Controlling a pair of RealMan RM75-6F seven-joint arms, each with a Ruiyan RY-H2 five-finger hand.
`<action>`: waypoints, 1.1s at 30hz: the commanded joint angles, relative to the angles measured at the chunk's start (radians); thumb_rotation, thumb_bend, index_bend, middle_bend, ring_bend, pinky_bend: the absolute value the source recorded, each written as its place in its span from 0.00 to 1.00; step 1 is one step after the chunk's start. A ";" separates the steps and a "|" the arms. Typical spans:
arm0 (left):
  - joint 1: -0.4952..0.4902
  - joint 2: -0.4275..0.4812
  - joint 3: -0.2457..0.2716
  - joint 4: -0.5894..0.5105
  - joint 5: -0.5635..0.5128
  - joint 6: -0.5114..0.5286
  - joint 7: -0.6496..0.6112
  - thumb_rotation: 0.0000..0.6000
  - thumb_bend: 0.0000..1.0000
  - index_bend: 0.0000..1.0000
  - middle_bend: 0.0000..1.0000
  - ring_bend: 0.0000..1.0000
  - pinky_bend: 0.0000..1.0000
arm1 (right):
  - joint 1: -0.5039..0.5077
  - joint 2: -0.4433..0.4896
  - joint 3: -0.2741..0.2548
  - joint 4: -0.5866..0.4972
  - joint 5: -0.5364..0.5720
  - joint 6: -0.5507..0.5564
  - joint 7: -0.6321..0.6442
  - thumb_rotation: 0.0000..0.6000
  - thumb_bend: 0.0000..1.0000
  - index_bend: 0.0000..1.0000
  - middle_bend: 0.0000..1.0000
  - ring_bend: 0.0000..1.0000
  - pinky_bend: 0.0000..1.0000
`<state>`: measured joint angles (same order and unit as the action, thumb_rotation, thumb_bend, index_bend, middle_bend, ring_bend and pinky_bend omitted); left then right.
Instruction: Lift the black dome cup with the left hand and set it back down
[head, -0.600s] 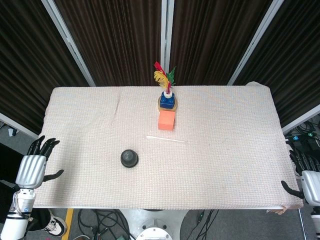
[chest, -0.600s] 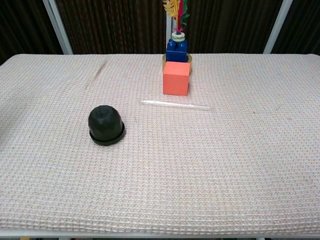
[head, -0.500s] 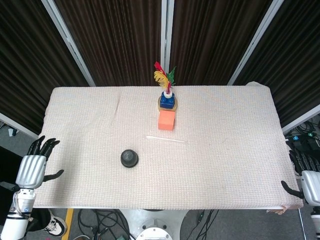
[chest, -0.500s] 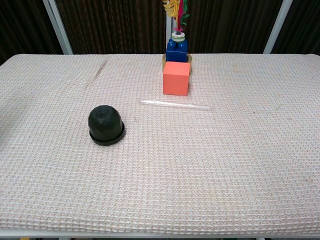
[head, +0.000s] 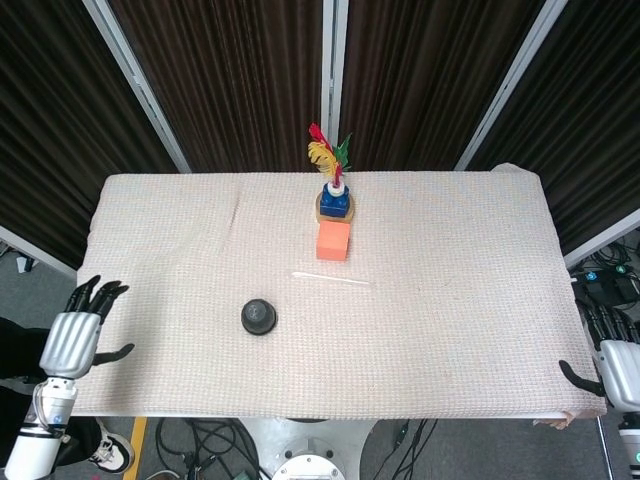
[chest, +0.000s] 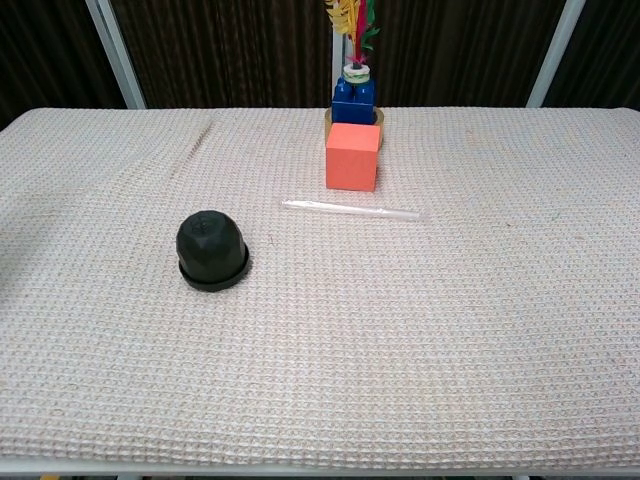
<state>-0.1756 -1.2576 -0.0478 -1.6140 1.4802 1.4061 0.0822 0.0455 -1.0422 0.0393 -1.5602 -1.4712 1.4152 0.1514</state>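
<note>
The black dome cup (head: 259, 317) (chest: 212, 250) stands mouth-down on the cloth-covered table (head: 450, 300), left of centre and towards the front. My left hand (head: 74, 335) hangs open off the table's left edge, fingers spread, well apart from the cup and holding nothing. At the table's front right corner my right hand (head: 612, 365) is also open and holds nothing. Neither hand appears in the chest view.
An orange cube (head: 333, 240) (chest: 352, 156) sits behind centre, with a blue block holding coloured feathers (head: 335, 200) (chest: 354, 95) just behind it. A thin clear straw (head: 332, 278) (chest: 350, 210) lies in front of the cube, right of the cup.
My left hand has shifted slightly down and to the right along the table's left edge. The cup and other objects have not moved.
</note>
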 joint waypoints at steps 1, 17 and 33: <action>-0.008 -0.002 0.003 -0.002 -0.010 -0.023 -0.016 1.00 0.04 0.17 0.14 0.01 0.10 | 0.001 0.001 0.001 -0.007 -0.001 0.002 -0.006 1.00 0.16 0.00 0.00 0.00 0.00; -0.148 -0.116 -0.010 0.051 -0.058 -0.265 -0.075 1.00 0.02 0.12 0.14 0.01 0.10 | -0.001 0.004 -0.008 -0.014 -0.019 0.011 -0.028 1.00 0.16 0.00 0.00 0.00 0.00; -0.296 -0.275 -0.058 0.170 -0.146 -0.464 -0.116 1.00 0.02 0.12 0.14 0.01 0.10 | 0.003 -0.006 -0.012 0.000 -0.014 -0.002 -0.022 1.00 0.16 0.00 0.00 0.00 0.00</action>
<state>-0.4515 -1.5164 -0.0978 -1.4641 1.3483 0.9638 -0.0228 0.0483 -1.0483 0.0275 -1.5604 -1.4848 1.4131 0.1293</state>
